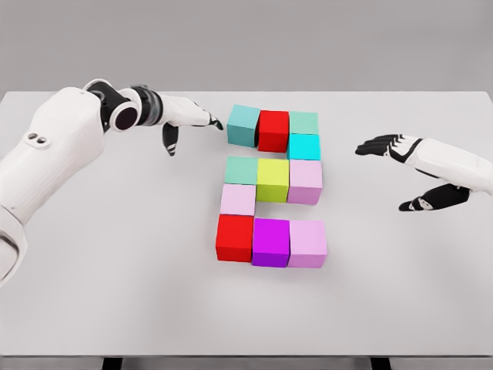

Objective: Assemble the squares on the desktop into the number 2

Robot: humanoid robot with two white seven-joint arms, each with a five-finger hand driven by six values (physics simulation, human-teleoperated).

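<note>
Left hand (187, 119) and right hand (400, 166) hover, fingers spread, holding nothing.

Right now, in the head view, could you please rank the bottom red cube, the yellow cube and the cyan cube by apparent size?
1. Bottom red cube
2. Yellow cube
3. Cyan cube
The larger-looking ones sit nearer the camera, so true sizes may match.

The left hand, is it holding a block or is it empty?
Empty. The left hand has relaxed fingers beside the teal block, holding nothing.
</note>
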